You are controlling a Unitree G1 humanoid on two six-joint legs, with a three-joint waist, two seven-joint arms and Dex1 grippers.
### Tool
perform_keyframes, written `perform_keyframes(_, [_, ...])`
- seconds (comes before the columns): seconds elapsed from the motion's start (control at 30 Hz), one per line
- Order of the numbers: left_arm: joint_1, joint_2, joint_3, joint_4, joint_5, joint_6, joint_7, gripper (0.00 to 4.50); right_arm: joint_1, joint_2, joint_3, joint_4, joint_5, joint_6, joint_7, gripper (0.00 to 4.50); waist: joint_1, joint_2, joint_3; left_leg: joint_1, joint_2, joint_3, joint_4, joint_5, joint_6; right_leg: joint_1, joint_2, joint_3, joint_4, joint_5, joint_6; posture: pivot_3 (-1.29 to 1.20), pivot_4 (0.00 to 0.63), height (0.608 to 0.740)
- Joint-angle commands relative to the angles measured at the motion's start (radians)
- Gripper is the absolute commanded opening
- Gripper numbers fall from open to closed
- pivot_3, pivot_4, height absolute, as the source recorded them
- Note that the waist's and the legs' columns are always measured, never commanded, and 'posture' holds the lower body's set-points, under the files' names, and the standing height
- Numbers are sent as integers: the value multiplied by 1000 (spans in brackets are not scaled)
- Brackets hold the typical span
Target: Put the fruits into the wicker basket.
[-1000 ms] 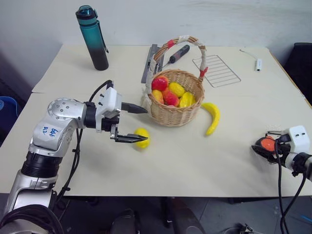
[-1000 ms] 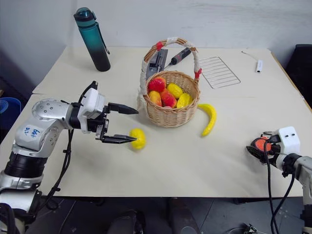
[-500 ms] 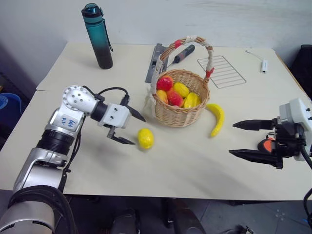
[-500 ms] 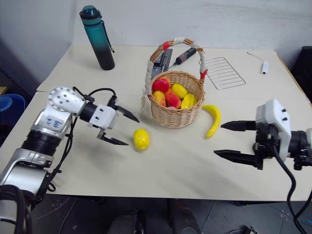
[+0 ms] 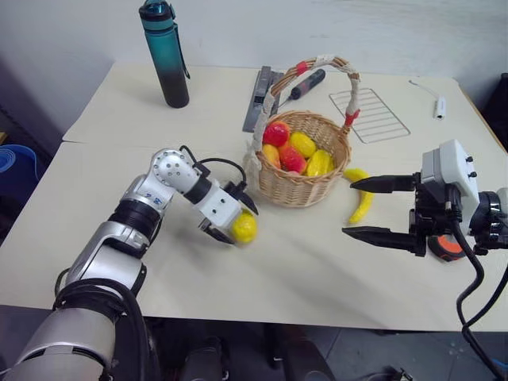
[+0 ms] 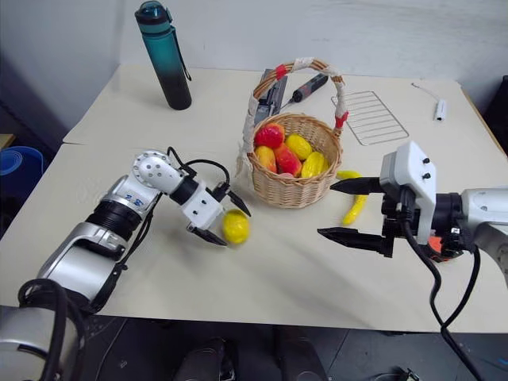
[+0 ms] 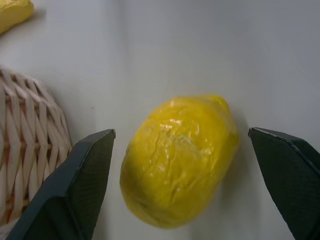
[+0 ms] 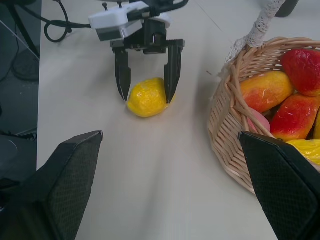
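A yellow lemon lies on the table just in front and to the left of the wicker basket. My left gripper is open and straddles the lemon, one finger on each side, with small gaps visible in the left wrist view. The basket holds several red and yellow fruits. A yellow banana lies on the table to the basket's right. My right gripper is open and empty, hovering beside the banana and pointing left; its upper finger crosses in front of the banana.
A teal bottle stands at the back left. Behind the basket lie a dark bar, a black-handled tool and a flat wire grid. An orange tape measure sits under my right wrist. A small white device lies far right.
My left gripper dropped toward the table and came over the lemon, now straddling it. My right gripper swung up and in from the right edge to beside the banana. The camera shifted too.
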Motion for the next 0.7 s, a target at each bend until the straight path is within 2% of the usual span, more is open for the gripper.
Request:
perform_keyframes(0.03, [-18, 2, 8, 20, 6, -9, -16, 3566, 23, 1, -36, -50, 28, 1, -14, 4500, -2, 0, 0, -1, 0, 0, 0, 0, 0, -1, 0, 0, 0, 0, 0, 0, 150, 740])
perform_keyframes(0.1, [-10, 5, 17, 20, 3, -5, -10, 3044, 38, 0, -47, -57, 32, -1, -18, 4500, -3, 0, 0, 0, 0, 0, 0, 0, 0, -1, 0, 0, 1, 0, 0, 0, 150, 740])
perform_keyframes(0.17, [4, 15, 27, 6, -4, 8, -9, 2814, 50, -1, -57, -62, 36, -4, -23, 4500, -5, 0, 0, 0, 0, 0, 1, 0, 0, -1, 0, 0, 2, 0, 0, 0, 150, 740])
perform_keyframes(0.27, [68, 38, 87, -172, -129, 261, -49, 2785, 66, 5, -74, -70, 45, -5, -41, 4500, -8, 0, 0, 0, 0, 0, 2, 0, 0, -1, 0, 1, 4, 0, 0, 0, 150, 740])
perform_keyframes(0.3, [87, 45, 114, -271, -186, 395, -41, 2785, 70, 9, -79, -72, 43, -6, -56, 4500, -8, 0, 0, 0, 0, 0, 3, 0, 0, -1, 0, 1, 6, 0, 0, 0, 150, 740])
perform_keyframes(0.37, [93, 30, 191, -476, -291, 668, 86, 2785, 79, 24, -99, -78, 43, -3, -99, 4500, -7, 0, 0, 0, 0, 0, 5, 1, 0, -1, 0, 0, 8, 0, 0, 0, 150, 740])
perform_keyframes(0.43, [87, 12, 241, -602, -322, 844, 202, 2785, 86, 37, -116, -87, 49, 0, -130, 4500, -4, 0, 0, -1, 1, -2, 8, 1, 0, -1, 0, -1, 10, 0, 0, 0, 150, 740])
perform_keyframes(0.53, [33, -32, 270, -692, -284, 1120, 407, 2785, 96, 60, -148, -99, 65, 6, -184, 4500, 2, 0, 0, -4, 0, -5, 15, 0, 0, -1, 0, -2, 13, 0, 1, 0, 150, 740])
perform_keyframes(0.6, [-52, -151, 321, -676, -279, 1359, 643, 2785, 112, 82, -174, -106, 77, 11, -234, 4500, 10, -1, 0, -4, -1, -5, 16, 1, 0, 1, 0, -1, 13, 1, 2, 0, 150, 740])
perform_keyframes(0.7, [-88, -220, 273, -626, -196, 1386, 770, 2785, 129, 99, -188, -117, 74, 10, -276, 4500, 18, -1, 0, -4, -2, -5, 16, 1, 1, 1, -1, -1, 13, 1, 3, 0, 150, 740])
